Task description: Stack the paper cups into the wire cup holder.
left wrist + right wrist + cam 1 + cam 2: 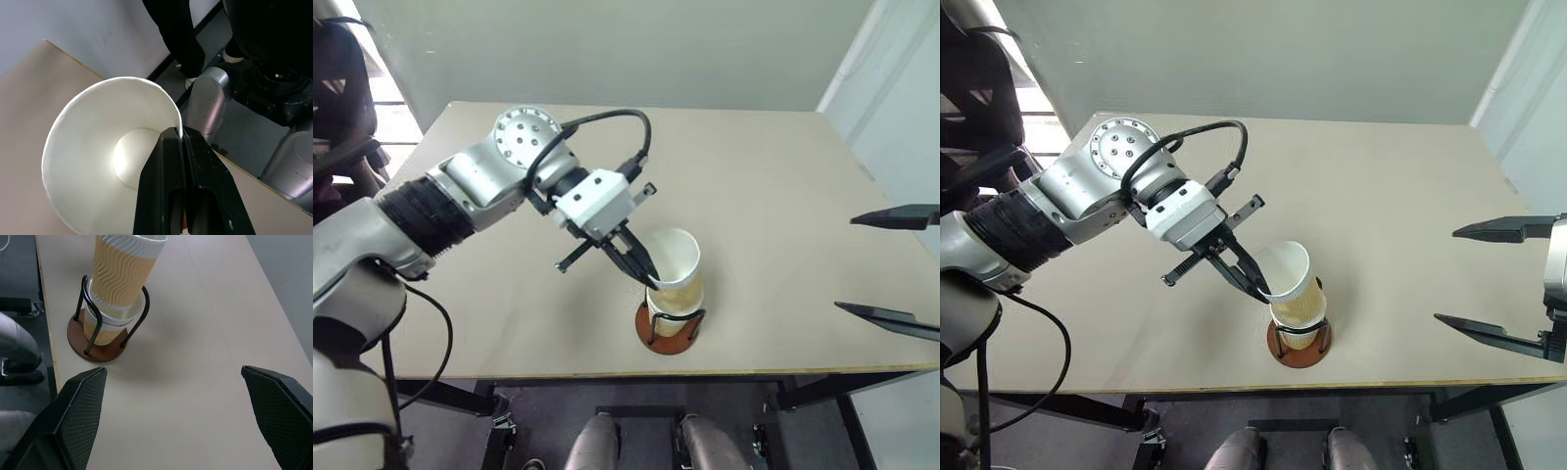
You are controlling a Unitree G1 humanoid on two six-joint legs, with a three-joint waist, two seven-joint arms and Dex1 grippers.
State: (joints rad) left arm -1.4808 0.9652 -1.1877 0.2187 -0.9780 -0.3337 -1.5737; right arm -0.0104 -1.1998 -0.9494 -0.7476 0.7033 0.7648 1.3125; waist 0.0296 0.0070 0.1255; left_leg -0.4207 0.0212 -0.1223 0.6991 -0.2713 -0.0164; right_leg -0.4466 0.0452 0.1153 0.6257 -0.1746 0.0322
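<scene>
The wire cup holder [680, 343] stands near the table's front edge, its brown disc base and black wire loops [93, 308] around a nested stack of paper cups [110, 325]. A tan ribbed cup [124, 269] rises out of the lowest one. My left gripper [646, 274] is shut on the rim of the top paper cup [675, 257], which tilts to the left over the stack; its white inside [98, 147] faces the left wrist camera. My right gripper [1474, 279] hangs open over the table's right edge, well apart from the holder.
The tan table [754, 176] stretches bare behind and to the right of the holder. Its front edge [607, 377] runs just below the holder's base. A wall stands beyond the far edge.
</scene>
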